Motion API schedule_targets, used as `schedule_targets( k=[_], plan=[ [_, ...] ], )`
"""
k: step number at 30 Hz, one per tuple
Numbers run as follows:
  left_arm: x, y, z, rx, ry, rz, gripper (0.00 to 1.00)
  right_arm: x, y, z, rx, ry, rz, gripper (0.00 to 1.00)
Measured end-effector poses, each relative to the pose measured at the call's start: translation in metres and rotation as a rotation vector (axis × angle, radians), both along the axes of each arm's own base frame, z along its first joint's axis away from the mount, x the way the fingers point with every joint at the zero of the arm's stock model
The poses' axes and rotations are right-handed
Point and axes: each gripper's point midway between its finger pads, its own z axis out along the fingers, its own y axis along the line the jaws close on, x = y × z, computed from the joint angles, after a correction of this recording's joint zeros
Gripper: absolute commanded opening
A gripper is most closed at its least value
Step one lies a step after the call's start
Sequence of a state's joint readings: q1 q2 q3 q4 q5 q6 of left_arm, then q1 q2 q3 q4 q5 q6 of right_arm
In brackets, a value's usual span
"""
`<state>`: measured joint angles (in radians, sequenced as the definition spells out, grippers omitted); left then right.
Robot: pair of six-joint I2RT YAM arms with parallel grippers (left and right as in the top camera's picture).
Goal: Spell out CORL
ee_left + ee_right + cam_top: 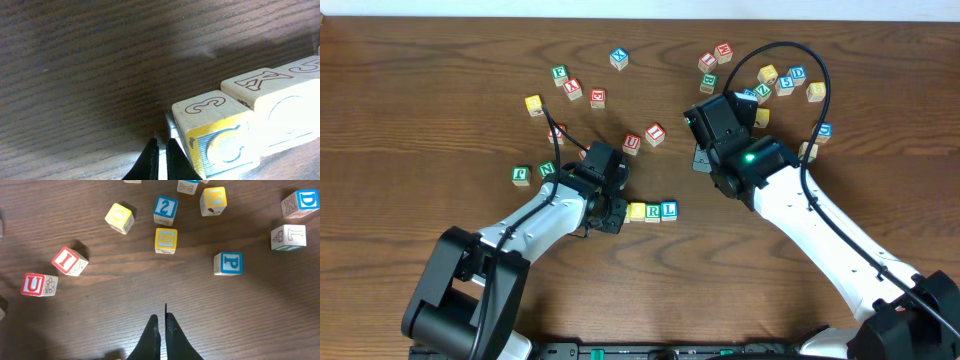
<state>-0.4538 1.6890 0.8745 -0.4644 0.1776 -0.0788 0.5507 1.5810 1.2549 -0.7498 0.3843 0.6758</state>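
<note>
- The left gripper (161,146) hangs low over the wooden table (440,80), its two dark fingers (150,159) pressed together with nothing between them.
- Just to the right of those fingers is the end cube (215,135) of a row, its yellow-framed face showing a curved letter. Whether the right finger touches it I cannot tell.
- From overhead the row runs rightward from the gripper's dark body: a yellow cube (637,211), the R cube (653,211) with a green letter, then the L cube (669,210) with a blue letter, set side by side. I cannot tell whether another cube lies under the gripper.
- The right gripper (162,325) is well apart from the row, up and to its right, and its fingers (151,336) are closed flat against each other over bare wood.
- Loose cubes lie ahead of it, none touching: a red U (39,285), a red I (70,260), a yellow S (166,240) and a blue P (228,263).
</note>
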Motion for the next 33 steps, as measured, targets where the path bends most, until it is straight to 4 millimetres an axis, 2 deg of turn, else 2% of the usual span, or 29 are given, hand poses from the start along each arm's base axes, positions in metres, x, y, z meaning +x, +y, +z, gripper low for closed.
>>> schedule_targets(
  k=[19,33],
  plan=[
    [-0.0024,-0.001,-0.0002,-0.004,0.01,-0.004,0.07,0.0,0.0,0.0,-0.002,0.0,0.003,0.01],
    [-0.0073,-0.0093,-0.0002,-0.003,0.008,-0.039,0.07,0.0,0.0,0.0,-0.002,0.0,0.003,0.01]
  ],
)
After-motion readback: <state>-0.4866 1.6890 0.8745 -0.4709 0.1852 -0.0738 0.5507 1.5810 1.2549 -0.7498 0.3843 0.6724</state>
